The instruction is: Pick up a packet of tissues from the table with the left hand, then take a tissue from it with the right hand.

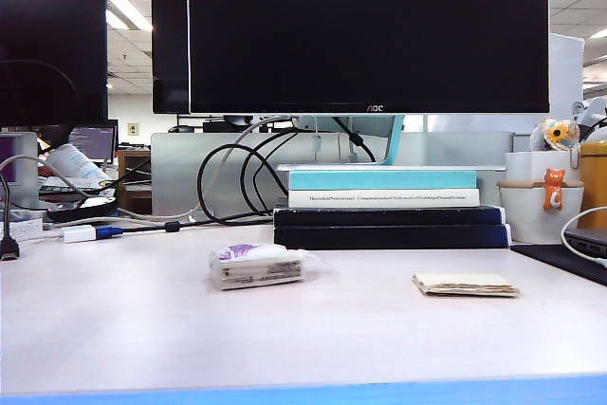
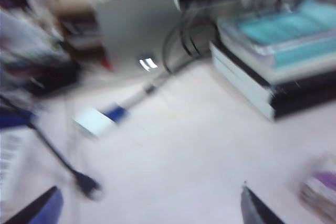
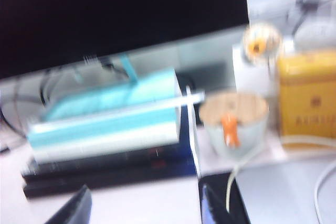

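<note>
While the packet (image 1: 257, 266) lies on the table (image 1: 133, 329) a little left of the middle, no arm shows in the exterior view. The packet rests flat, purple part up and to the left, free of any grip. The tissue (image 1: 465, 284) lies flat on the table too, well apart from the packet, on the right side, in front of the books (image 1: 389, 206). Behind the books stands a dark monitor (image 1: 368, 30), and black cables (image 1: 237, 177) loop down to the left of the stack.

The left wrist view is blurred. The left gripper (image 2: 152, 219) shows only two dark fingertips at the edge of the picture, wide apart with nothing between them — it is open. The packet (image 2: 321, 191) appears at the border of this view, beyond one fingertip (image 2: 254, 211) and not touching it; the gripper is above the table, near the packet but beside it.

The right wrist view is blurred also. The right gripper (image 3: 144, 211) shows two fingertips with a clear gap and nothing held — open. It faces the books (image 3: 105, 129), a cup (image 3: 233, 124) and a yellow tin (image 3: 307, 95); neither the packet nor the tissue is seen there.
</note>
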You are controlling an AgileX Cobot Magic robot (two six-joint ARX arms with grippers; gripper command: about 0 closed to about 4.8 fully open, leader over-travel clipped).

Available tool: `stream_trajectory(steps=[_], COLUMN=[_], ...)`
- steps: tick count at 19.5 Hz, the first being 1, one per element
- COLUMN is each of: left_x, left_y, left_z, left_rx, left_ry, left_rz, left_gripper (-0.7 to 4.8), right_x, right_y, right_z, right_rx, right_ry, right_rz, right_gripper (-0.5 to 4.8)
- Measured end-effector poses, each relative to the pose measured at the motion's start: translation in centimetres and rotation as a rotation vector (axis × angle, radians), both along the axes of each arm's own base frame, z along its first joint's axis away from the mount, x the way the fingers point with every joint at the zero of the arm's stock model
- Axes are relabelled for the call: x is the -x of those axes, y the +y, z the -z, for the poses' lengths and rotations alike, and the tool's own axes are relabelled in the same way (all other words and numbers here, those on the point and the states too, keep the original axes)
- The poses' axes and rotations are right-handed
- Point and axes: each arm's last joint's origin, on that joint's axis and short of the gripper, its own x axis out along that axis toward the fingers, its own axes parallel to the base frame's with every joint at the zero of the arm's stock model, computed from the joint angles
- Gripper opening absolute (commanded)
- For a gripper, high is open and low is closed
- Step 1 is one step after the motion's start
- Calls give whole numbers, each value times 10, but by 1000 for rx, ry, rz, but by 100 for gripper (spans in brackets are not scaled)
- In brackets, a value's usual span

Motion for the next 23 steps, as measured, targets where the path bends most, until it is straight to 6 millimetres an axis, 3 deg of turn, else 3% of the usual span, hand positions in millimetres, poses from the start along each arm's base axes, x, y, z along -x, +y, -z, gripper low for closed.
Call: stream_trajectory(steps=[1,3,5,6,8,9,11,12,14,16,23], left_x=[9,29,36,40,45,47,52,52,52,52,51], left_y=[-1,-4,-5,-4,-4,-4,-4,-4,-4,-5,-4], left_z=[0,9,12,22,39,40,45,51,58,60,59], left_rx=[0,1,2,0,0,4,9,7,-1,-21,-79], left_ry=[-48,-133,-166,-147,-78,-78,-75,-37,10,18,-6], left_rz=[-40,-112,-130,-133,-137,-138,-141,-142,-131,-108,-105], left_gripper=[434,434,434,434,424,394,159,79,16,-6,-6], right_x=[1,6,11,13,17,17,19,20,19,19,21], right_y=[0,-2,-3,-4,-5,-5,-6,-6,-6,-6,-6], right_z=[0,8,16,13,18,20,21,23,28,35,45], right_rx=[-2,61,74,73,124,153,192,199,206,206,217], right_ry=[-14,-33,-43,-63,-22,-6,3,20,73,143,246], right_rz=[0,7,16,30,58,62,68,73,70,63,51], right_gripper=[197,197,196,172,55,27,6,-2,-1,-1,9])
